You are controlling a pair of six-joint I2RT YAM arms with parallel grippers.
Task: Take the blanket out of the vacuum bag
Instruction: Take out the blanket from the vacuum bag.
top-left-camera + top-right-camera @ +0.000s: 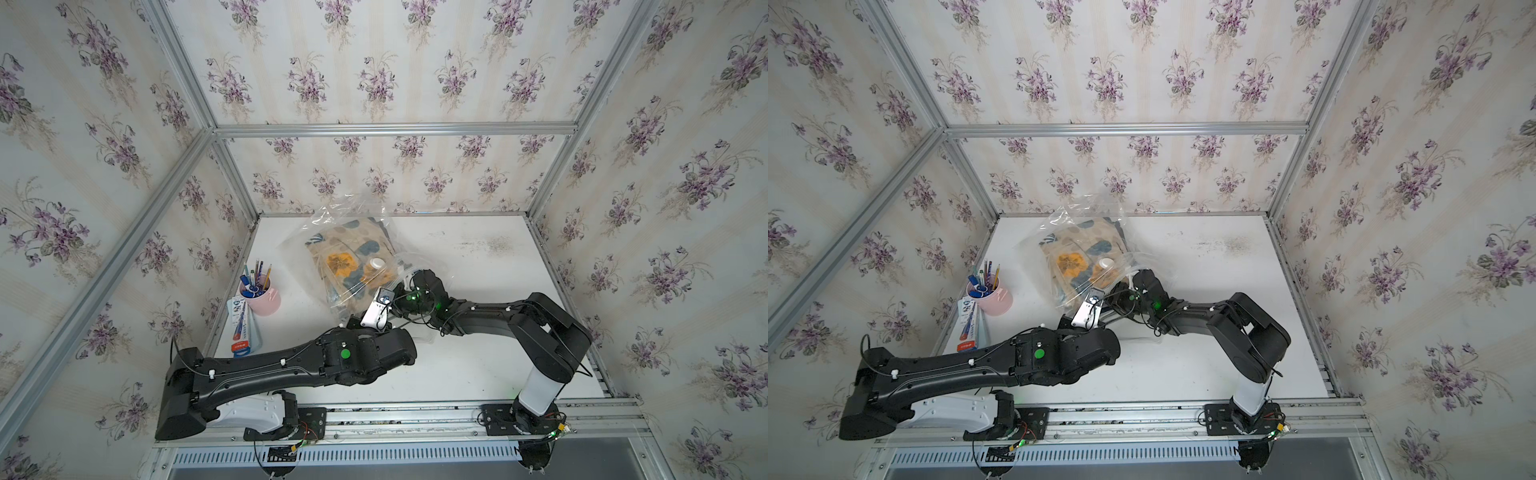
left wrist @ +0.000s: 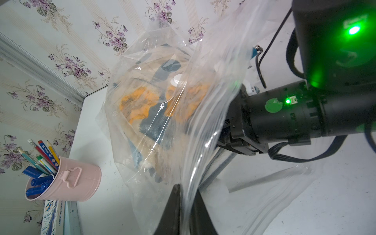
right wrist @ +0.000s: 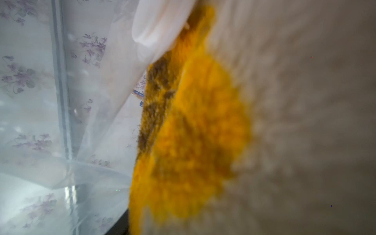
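L gripper (image 2: 186,192) pinches vacuum bag (image 1: 309,232) film, near worktop (image 1: 478,365) middle. R gripper (image 2: 230,130) reaches inside bag beside blanket (image 1: 347,257); jaws partly open.

— Are both arms wearing black moulded plastic?

— Mostly. The black left arm (image 1: 266,370) is showing a white shell (image 1: 249,411) at its base end, and the black right arm (image 1: 540,328) a white column (image 1: 538,390).

— Any markings?

— A round green sticker (image 1: 345,353) is sitting on the left arm. Black cables (image 2: 301,161) are looping off the right arm's wrist, where a small green lamp (image 2: 288,101) is glowing.
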